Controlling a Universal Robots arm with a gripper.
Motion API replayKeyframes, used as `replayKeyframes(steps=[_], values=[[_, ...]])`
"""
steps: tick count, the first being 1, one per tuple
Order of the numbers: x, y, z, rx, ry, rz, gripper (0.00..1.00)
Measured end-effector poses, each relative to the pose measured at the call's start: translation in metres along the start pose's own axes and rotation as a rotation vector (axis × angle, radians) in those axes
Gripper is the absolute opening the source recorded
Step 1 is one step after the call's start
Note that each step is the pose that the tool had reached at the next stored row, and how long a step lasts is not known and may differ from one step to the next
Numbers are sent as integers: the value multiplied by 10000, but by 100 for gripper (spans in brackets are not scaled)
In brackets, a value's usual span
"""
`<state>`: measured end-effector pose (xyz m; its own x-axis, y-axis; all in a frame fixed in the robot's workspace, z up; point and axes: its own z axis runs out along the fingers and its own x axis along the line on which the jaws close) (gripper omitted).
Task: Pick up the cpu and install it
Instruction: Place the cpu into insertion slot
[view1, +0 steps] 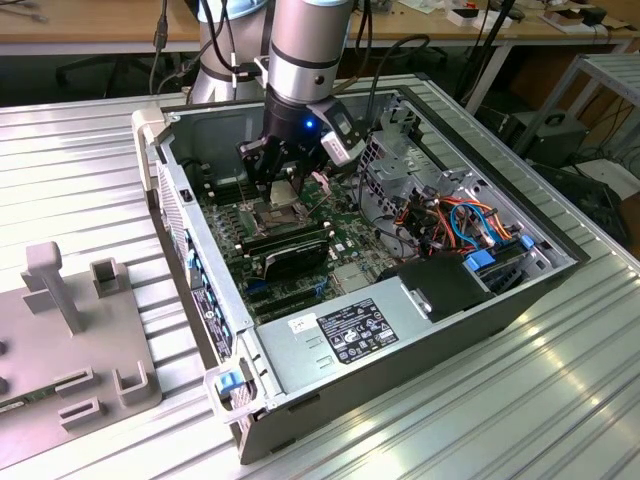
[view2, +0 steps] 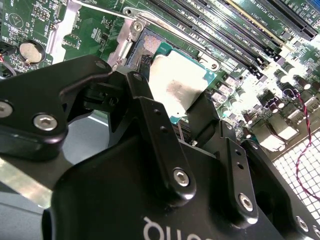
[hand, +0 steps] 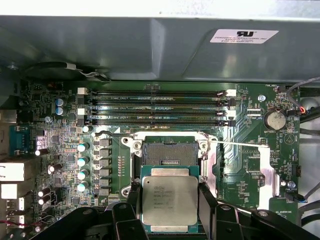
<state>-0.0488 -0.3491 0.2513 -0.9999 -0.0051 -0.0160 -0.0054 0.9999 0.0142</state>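
The cpu, a small square chip with a dull silver top, sits between the two black fingers of my gripper, which is shut on its edges. In the second wrist view the cpu is tilted slightly and hangs over one edge of the open socket. The socket lies bare, with its metal frame swung open. In the exterior view my gripper reaches down into the computer case, holding the cpu just above the socket. I cannot tell whether chip and socket touch.
Several black memory slots run beside the socket, near the case wall. A thin wire lever sticks out from the socket frame. The power supply, cable bundles and the case rim surround the board. A grey fixture stands at the exterior view's left.
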Motion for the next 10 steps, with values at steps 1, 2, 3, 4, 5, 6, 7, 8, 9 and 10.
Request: replayKeyframes(steps=[1, 2, 3, 4, 5, 6, 7, 8, 9, 10], values=[[0, 0, 0, 0, 0, 0, 55], [0, 0, 0, 0, 0, 0, 55], [0, 0, 1, 0, -1, 36, 55], [0, 0, 1, 4, -4, 239, 55], [0, 0, 2, 7, -7, 452, 55], [0, 0, 3, 9, -9, 605, 55], [0, 0, 4, 12, -11, 790, 55], [0, 0, 5, 14, -14, 933, 55], [0, 0, 6, 18, -16, 1110, 55], [0, 0, 7, 20, -19, 1260, 55]])
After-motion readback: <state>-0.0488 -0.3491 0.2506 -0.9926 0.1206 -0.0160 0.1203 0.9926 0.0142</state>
